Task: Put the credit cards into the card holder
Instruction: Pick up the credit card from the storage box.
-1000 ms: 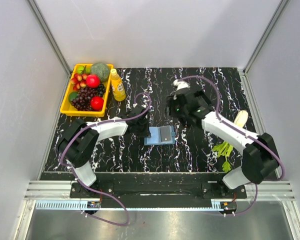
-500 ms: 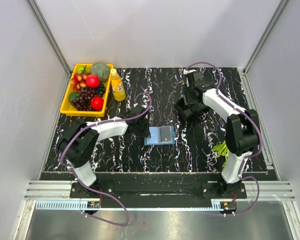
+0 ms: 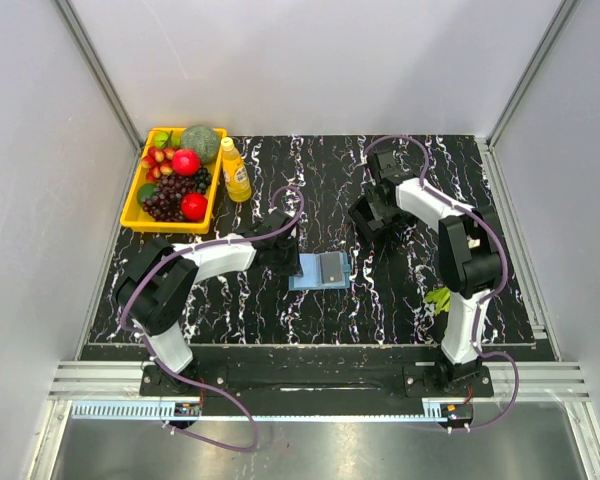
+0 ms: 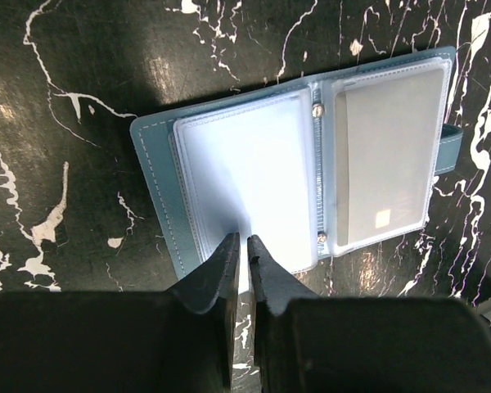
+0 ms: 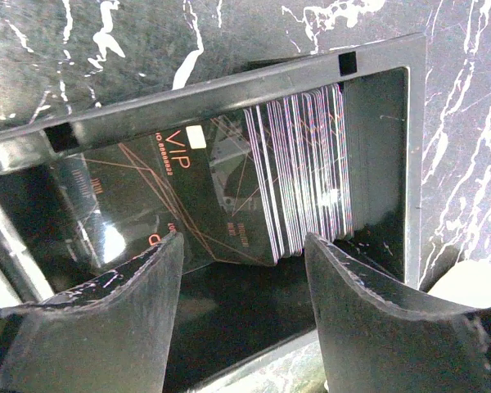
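At far-left corner of bench (image 3: 310,175): yellow tray (image 3: 165,227) packed with dark grapes (image 3: 170,192), red apples (image 3: 186,161), a green round fruit (image 3: 202,143).
Just beside tray's right rim: upright yellow bottle (image 3: 235,170).
Mid-bench, toward near edge: card holder (image 4: 245,164) lying open and flat, one clear sleeve showing white, the other holding a single grey credit card (image 4: 389,155).
Left claw (image 4: 244,250) nearly closed just above an edge of the white sleeve.
Right of centre, toward far edge: black box (image 5: 229,86) holding an upright stack of credit cards (image 5: 303,172) at one end, with a dark VIP-marked card (image 5: 204,180) leaning against the stack.
Right claw (image 5: 241,278) hovering over box, fingers wide apart.
Near right edge: green leafy sprig (image 3: 438,298).
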`<state>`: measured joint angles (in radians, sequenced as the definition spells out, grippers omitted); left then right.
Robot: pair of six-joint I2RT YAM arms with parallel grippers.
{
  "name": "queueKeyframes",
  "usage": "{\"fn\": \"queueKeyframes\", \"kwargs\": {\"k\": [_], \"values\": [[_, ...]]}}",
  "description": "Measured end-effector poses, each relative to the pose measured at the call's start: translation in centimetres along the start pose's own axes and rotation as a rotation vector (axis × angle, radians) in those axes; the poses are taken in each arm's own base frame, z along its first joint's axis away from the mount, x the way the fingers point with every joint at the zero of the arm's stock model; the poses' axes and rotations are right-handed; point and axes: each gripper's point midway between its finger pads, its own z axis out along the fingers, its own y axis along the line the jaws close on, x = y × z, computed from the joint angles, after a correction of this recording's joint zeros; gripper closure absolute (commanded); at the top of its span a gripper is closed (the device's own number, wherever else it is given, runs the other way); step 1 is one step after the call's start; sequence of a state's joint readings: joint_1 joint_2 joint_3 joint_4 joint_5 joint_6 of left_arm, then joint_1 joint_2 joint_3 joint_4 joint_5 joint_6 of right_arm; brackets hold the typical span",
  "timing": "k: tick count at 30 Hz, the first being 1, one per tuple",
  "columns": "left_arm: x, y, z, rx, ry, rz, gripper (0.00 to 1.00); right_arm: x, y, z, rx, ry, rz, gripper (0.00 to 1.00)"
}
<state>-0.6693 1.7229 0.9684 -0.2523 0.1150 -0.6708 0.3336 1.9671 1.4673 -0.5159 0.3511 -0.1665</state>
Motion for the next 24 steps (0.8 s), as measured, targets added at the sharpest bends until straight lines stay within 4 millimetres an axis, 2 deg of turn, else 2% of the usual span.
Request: {"fn": "queueKeyframes", "kwargs": {"k": [6, 11, 24], "values": [[0.2, -0.3, -0.1, 0.016, 0.011, 0.001, 0.87, 0.1, -0.1, 1.6, 0.031, 0.005, -0.032, 0.32], [0.3, -0.5, -0.1, 0.026, 0.019, 0.002, 0.87, 0.2, 0.0, 2.8, 0.044, 0.008, -0.049, 0.37], [0.2, -0.7, -0.2, 0.034, 0.018, 0.010, 0.87, -0.7, -1.1, 3.2, 0.101, -0.021, -0.037, 0.70]]}}
